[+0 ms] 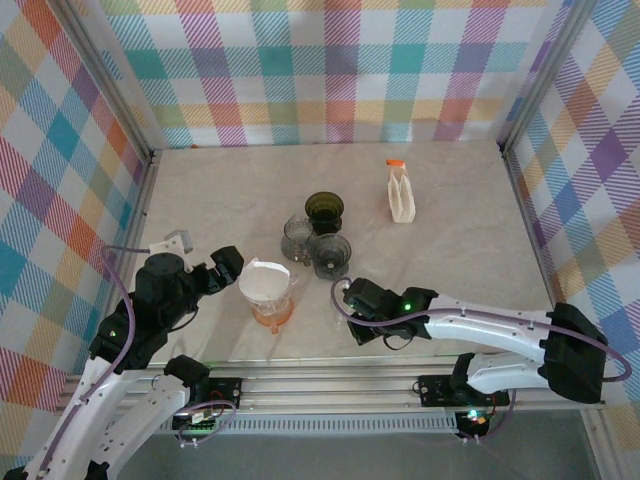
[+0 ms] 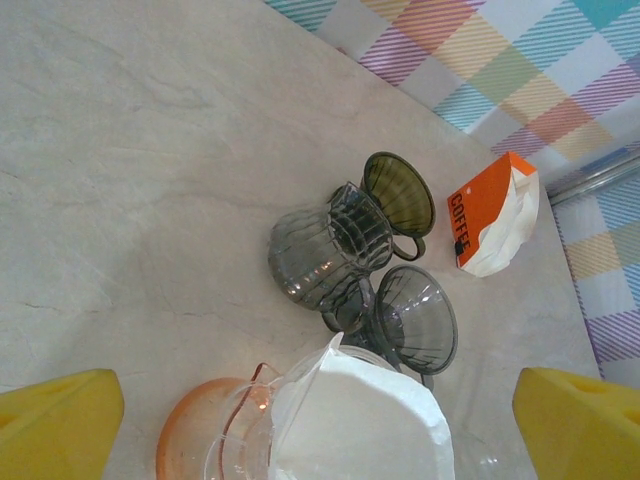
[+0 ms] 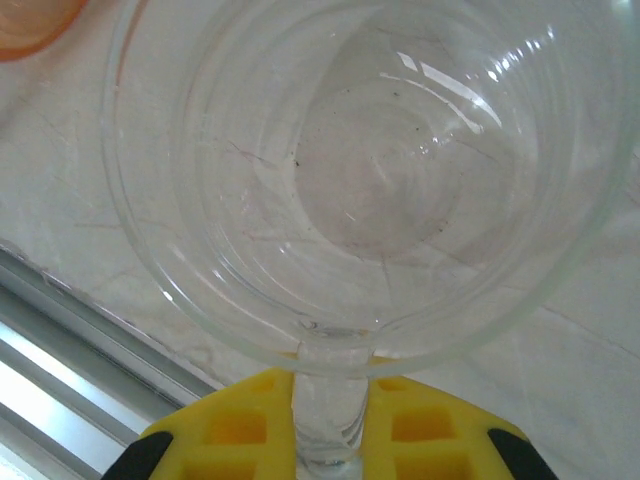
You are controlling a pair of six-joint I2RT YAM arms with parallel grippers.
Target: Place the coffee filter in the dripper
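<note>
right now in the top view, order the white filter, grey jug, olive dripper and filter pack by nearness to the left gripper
1. white filter, just right of the left gripper
2. grey jug, centre
3. olive dripper, behind the jug
4. filter pack, far back right

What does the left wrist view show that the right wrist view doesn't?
Left wrist view: the white coffee filter in the orange dripper, with a ribbed grey jug, an olive dripper, a smooth grey dripper and an orange COFFEE pack beyond. Right wrist view: a clear glass vessel seen from above, its handle clamped in the right pincer, and the table's metal rail. Shared: the marble tabletop and the orange dripper's rim.
</note>
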